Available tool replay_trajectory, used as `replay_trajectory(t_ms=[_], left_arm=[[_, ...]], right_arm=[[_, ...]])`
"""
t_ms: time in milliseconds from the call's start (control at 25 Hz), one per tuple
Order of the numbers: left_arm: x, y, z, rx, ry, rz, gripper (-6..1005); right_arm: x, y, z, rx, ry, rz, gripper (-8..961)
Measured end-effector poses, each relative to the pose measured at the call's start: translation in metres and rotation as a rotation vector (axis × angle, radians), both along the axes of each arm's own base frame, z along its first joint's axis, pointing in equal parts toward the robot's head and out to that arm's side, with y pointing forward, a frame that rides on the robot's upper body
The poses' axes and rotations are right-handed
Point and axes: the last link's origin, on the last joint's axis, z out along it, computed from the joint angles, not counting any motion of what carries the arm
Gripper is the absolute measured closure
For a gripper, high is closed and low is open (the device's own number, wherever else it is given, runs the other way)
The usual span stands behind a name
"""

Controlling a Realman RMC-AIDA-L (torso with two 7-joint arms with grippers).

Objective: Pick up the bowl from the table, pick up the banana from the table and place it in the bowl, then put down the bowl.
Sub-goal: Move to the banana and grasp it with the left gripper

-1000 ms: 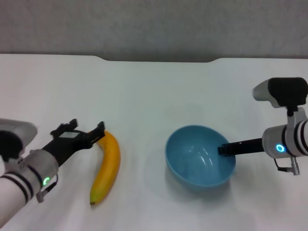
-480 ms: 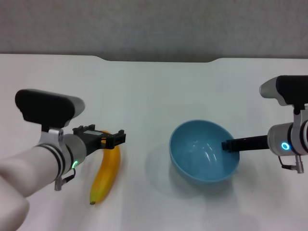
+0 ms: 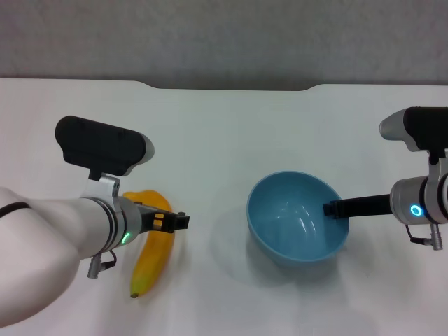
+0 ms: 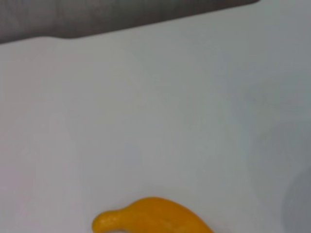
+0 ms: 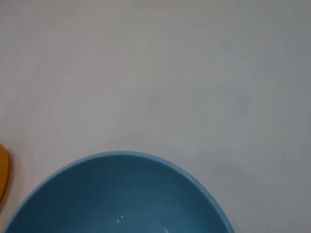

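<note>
The light-blue bowl (image 3: 294, 227) hangs slightly above the white table (image 3: 224, 133), right of centre, with its shadow under it. My right gripper (image 3: 336, 208) is shut on its right rim; the bowl's inside fills the near part of the right wrist view (image 5: 121, 194). The yellow-orange banana (image 3: 150, 269) lies on the table at the left, and its upper end shows in the left wrist view (image 4: 155, 216). My left gripper (image 3: 173, 222) is open just over the banana's upper half, fingers pointing right. My left arm hides part of the banana.
The table's far edge has a shallow notch (image 3: 231, 87) against a grey wall. An edge of the banana (image 5: 2, 170) shows in the right wrist view. Bare white tabletop lies between the banana and the bowl.
My left arm has swung right, bringing its gripper over the banana's upper part. My right gripper has raised the bowl a little and shifted it right. The banana has not moved.
</note>
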Motion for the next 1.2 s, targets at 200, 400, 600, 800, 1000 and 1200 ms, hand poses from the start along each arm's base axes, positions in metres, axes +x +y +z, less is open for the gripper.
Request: replay_trajectory(t_ms=[200,400,600,800,1000,1200], left_arm=[[0.001,-0.002,-0.004,-0.035,-0.02,0.019,106],[-0.007,0.0,-0.008,-0.051,0.002,0.042,106],[-0.016,0.001,-0.01,-0.05,0.015,0.05,105],[-0.018,0.001,-0.011,-0.053,0.019,0.055,106],[-0.02,0.001,-0.014,-0.07,0.038,0.066,108],[-0.02,0.0,-0.016,-0.078,0.038,0.068,112]], right_arm=[[0.0,0.0,0.0,0.001,0.001,0.0,922],[-0.002,0.001,0.001,0.004,0.003,0.005,924],[-0.003,0.001,0.001,0.005,0.005,0.007,923],[-0.005,0.002,0.001,0.007,0.007,0.012,922],[-0.005,0.002,0.001,0.008,0.008,0.015,922],[-0.005,0.003,0.001,0.009,0.008,0.015,923]])
